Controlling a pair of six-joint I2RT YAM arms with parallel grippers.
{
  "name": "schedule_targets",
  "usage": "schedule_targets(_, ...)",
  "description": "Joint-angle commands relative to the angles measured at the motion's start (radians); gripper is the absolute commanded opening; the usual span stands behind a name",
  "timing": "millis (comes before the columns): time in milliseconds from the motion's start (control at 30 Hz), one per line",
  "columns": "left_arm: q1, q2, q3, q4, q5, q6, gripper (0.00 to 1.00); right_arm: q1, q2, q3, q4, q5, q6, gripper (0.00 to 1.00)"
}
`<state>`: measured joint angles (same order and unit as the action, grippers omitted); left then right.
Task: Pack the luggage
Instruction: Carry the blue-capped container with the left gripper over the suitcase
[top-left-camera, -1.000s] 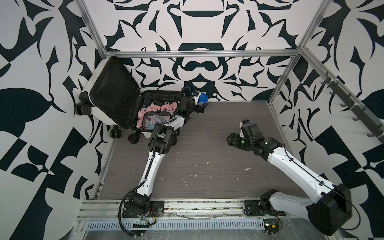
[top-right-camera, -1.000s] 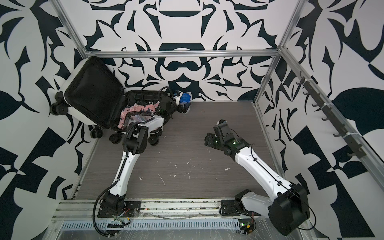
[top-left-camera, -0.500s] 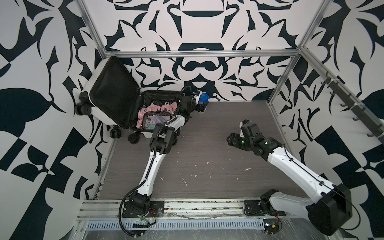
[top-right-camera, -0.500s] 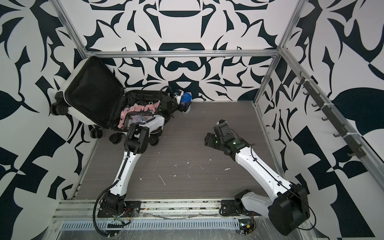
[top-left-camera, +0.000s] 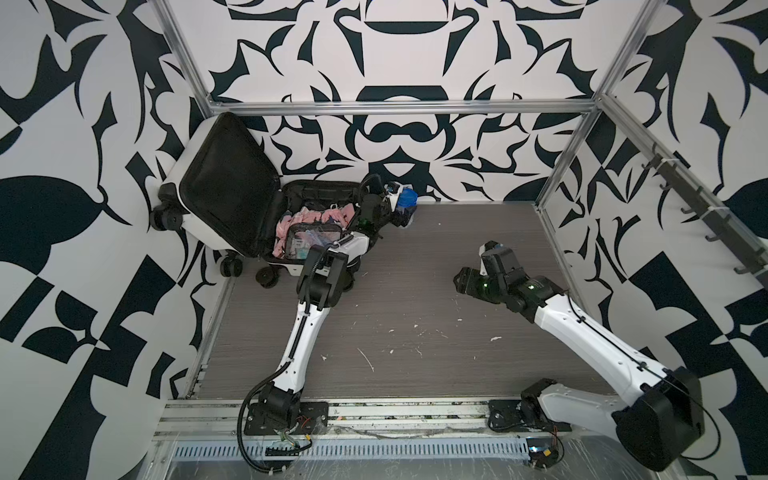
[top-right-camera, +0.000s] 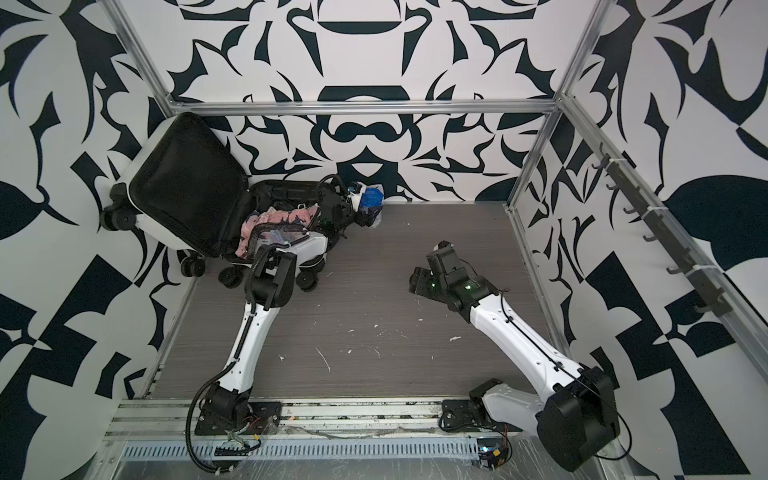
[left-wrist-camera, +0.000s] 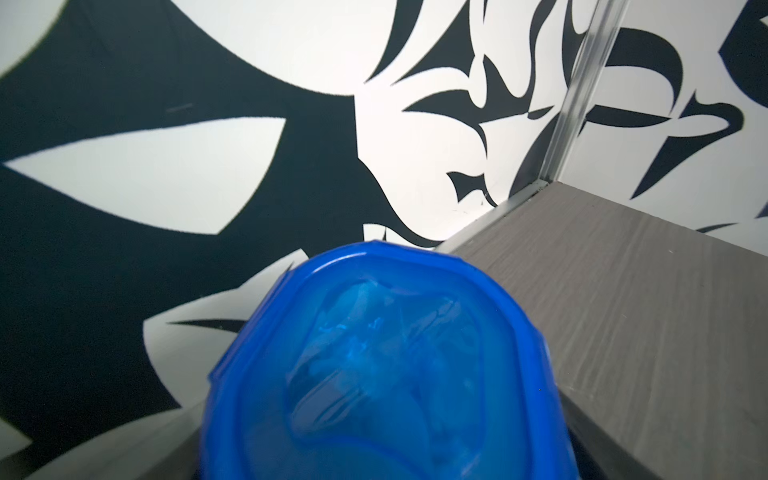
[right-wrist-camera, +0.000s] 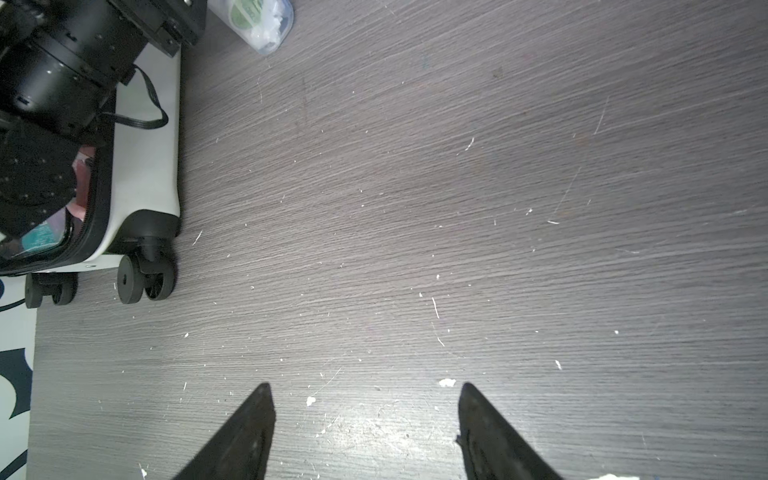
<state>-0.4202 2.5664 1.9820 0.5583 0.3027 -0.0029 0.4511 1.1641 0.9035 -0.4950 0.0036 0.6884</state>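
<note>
Right end effector (right-wrist-camera: 363, 384), jaws seen apart and empty only in its wrist view, hovers over the worktop (right-wrist-camera: 498, 208); beyond, placed as a second ago, left end effector (top-left-camera: 395, 208), grip untellable, at a blue-lidded jar (left-wrist-camera: 374, 365) beside open luggage (top-left-camera: 226, 183), far-left corner.

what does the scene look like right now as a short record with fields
luggage: open, lid raised toward the left wall
inside: pink garment, clear pouch
outside: blue-lidded container, beside the luggage near the back wall
left gripper: at the container, grip unclear
right gripper: open, empty, over bare table
</note>
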Motion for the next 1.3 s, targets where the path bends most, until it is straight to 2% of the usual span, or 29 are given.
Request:
schedule_targets(0,-0.004,-0.107,-0.059,0.089,0.024,-0.034,0.75,0.0,-0.028,-0.005,0.024,-0.001,0.012,0.72)
schedule_targets(200,-0.003,-0.237,-0.185,0.144,0.002,-0.041,0.71,-0.001,-0.055,-0.011,0.018,-0.001,0.013,0.72)
schedule_targets(367,0.007,-0.377,-0.286,0.15,-0.039,0.026,0.69,0.0,-0.066,-0.009,0.034,-0.02,0.014,0.72)
schedule_targets(500,0.032,-0.481,-0.334,0.095,-0.084,0.087,0.65,0.01,-0.027,0.013,0.118,-0.09,0.029,0.71)
schedule_targets(633,0.054,-0.561,-0.352,0.005,-0.166,0.182,0.66,0.093,0.069,0.087,0.205,-0.099,0.035,0.71)
schedule_targets(733,0.066,-0.601,-0.357,-0.065,-0.255,0.302,0.66,0.177,0.164,0.171,0.22,-0.079,0.023,0.7)
schedule_targets(933,0.114,-0.609,-0.371,-0.126,-0.397,0.474,0.69,0.287,0.322,0.272,0.273,-0.101,0.036,0.69)
schedule_targets(1167,0.18,-0.535,-0.367,-0.152,-0.48,0.606,0.7,0.319,0.352,0.266,0.307,-0.113,0.061,0.69)
schedule_targets(1267,0.218,-0.497,-0.347,-0.161,-0.503,0.606,0.7,0.32,0.345,0.25,0.309,-0.109,0.066,0.69)
